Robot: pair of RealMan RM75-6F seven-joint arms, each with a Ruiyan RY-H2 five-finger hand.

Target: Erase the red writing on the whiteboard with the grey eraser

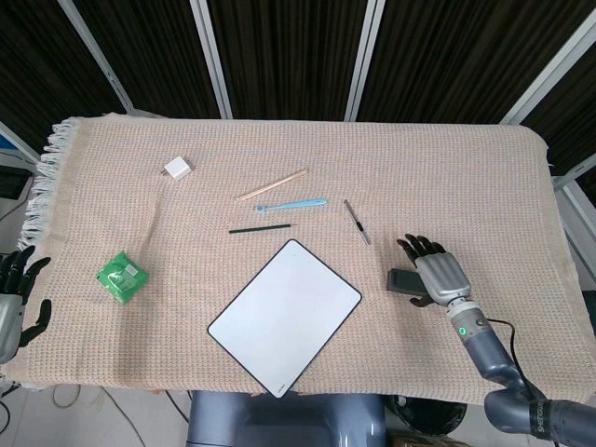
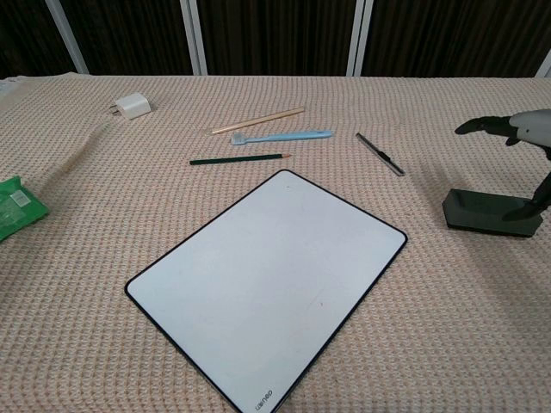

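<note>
Head view looks steeply down over the whole table; chest view, lower and nearer, shares the whiteboard (image 1: 285, 316).

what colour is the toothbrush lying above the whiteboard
Light blue; the toothbrush shows best in the chest view.

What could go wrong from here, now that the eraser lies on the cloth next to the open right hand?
As the right hand withdraws, its thumb, close against the grey eraser, might drag or tip it. The whiteboard overhangs the near table edge, so a bump could perhaps slide it off.
</note>
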